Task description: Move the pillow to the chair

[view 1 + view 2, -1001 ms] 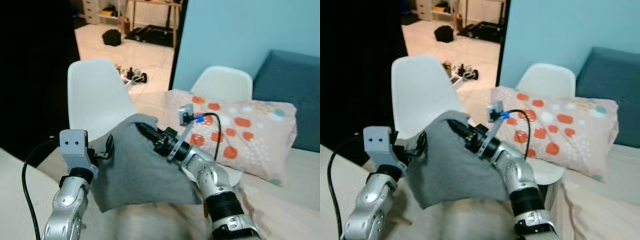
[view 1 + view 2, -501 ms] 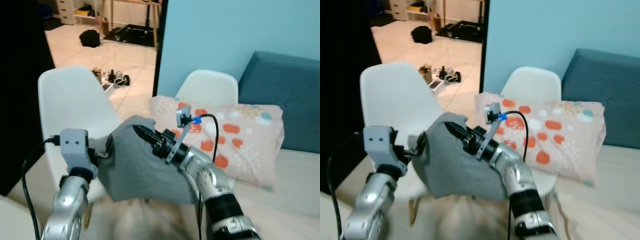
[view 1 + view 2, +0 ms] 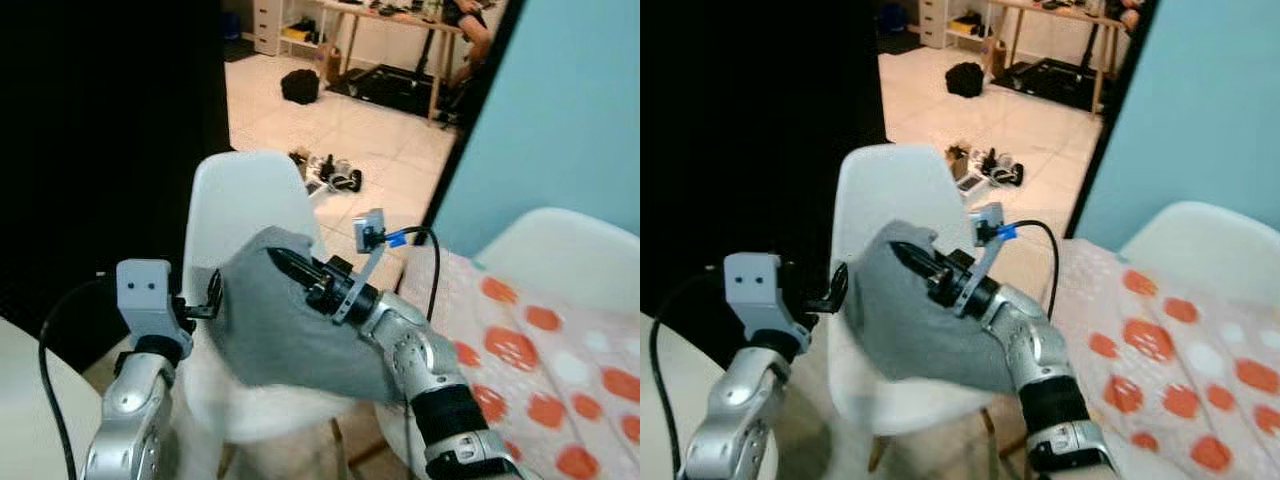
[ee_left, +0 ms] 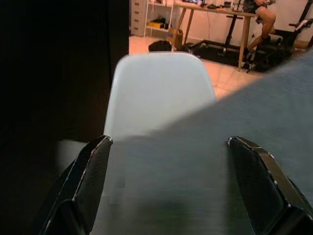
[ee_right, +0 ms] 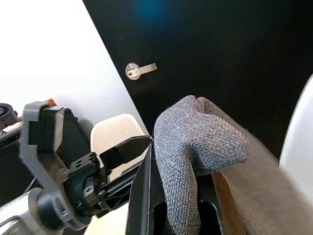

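Note:
A grey pillow (image 3: 290, 330) hangs in front of me, over the seat of a white chair (image 3: 240, 200) with a rounded back. My right gripper (image 3: 285, 265) is shut on the pillow's upper corner; the right wrist view shows the grey fabric (image 5: 195, 142) pinched between its black fingers. At the pillow's left edge is my left gripper (image 3: 205, 300), open. In the left wrist view its fingers (image 4: 93, 171) stand wide apart with the pillow (image 4: 205, 161) between them and the chair back (image 4: 156, 93) beyond.
An orange-spotted pillow (image 3: 540, 360) lies on a second white chair (image 3: 560, 250) at the right, by a blue wall (image 3: 570, 100). A dark door (image 3: 100, 130) stands to the left. Shoes (image 3: 330, 172) and a black bag (image 3: 300, 87) lie on the tiled floor beyond.
The whole view has swung left, so the camera has turned. The left white chair now sits directly behind the grey pillow. Both grippers keep the same pose on the pillow.

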Robot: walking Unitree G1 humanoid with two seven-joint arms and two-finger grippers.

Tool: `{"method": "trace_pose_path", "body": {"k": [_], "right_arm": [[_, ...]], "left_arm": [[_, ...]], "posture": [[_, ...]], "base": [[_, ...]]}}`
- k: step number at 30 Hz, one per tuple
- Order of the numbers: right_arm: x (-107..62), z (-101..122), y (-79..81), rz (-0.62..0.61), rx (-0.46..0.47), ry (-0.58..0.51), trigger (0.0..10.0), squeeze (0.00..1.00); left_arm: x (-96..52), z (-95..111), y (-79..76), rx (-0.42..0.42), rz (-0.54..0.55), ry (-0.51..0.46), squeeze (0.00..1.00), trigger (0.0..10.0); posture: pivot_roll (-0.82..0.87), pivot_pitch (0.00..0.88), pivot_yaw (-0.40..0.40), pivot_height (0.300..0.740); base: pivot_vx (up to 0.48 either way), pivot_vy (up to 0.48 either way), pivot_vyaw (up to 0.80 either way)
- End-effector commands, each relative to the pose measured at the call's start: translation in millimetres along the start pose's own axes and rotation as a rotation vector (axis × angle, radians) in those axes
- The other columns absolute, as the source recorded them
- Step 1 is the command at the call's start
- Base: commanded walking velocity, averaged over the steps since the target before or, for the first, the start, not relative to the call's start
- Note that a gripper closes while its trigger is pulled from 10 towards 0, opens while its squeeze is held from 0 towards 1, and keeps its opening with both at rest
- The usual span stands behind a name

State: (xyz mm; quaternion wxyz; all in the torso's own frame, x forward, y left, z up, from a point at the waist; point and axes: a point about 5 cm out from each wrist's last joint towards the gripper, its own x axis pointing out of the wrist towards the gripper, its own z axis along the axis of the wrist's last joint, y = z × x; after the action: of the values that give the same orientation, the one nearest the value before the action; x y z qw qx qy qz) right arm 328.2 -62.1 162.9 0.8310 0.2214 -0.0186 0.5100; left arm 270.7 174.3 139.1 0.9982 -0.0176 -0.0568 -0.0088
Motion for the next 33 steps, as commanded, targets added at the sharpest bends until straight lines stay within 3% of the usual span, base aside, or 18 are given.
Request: {"method": "trace_pose_path", "body": {"k": [1,7,14,26,29,32,33], "right_arm": [[0.3,13,1.4,0.026,-0.029,-0.060,10.0,0.00],[0.6,11,-5.0,-0.023,0.020,-0.038,10.0,0.00],[3.0,7,-7.5,-0.068,0.017,0.005,10.0,0.00],[5.3,1,-11.1,-0.122,0.006,0.079,10.0,0.00],[10.1,-13,-14.5,-0.191,-0.036,0.256,10.0,0.00],[11.6,-17,-13.7,-0.187,-0.054,0.307,10.0,0.00],[15.4,-19,-11.1,-0.171,-0.078,0.338,10.0,0.00]], "left_arm": [[0.1,0,-3.6,-0.001,-0.011,0.001,0.00,10.0],[-0.4,-2,-4.1,-0.002,-0.014,0.014,0.00,10.0],[-0.6,-4,-7.5,0.041,-0.034,0.039,0.00,10.0],[-0.9,-6,-9.6,-0.005,-0.063,0.051,0.00,10.0],[-0.3,-6,-8.3,0.005,-0.063,0.062,0.00,10.0],[-0.1,-5,-7.9,0.021,-0.060,0.064,0.00,10.0],[0.3,-4,-7.0,0.068,-0.050,0.066,0.00,10.0]], "posture": [[0.01,0.000,-0.071,0.740],[0.01,0.000,-0.076,0.740],[0.01,0.000,-0.075,0.740],[0.01,0.000,-0.075,0.740],[0.01,0.000,-0.073,0.740],[0.01,0.000,-0.073,0.735],[0.02,0.000,-0.074,0.725]], "base": [[0.424,0.000,0.79],[0.071,0.000,0.50],[0.000,-0.421,0.00],[0.000,-0.039,0.00],[0.000,0.000,0.00],[0.000,0.000,0.00],[0.000,0.000,0.00]]}}
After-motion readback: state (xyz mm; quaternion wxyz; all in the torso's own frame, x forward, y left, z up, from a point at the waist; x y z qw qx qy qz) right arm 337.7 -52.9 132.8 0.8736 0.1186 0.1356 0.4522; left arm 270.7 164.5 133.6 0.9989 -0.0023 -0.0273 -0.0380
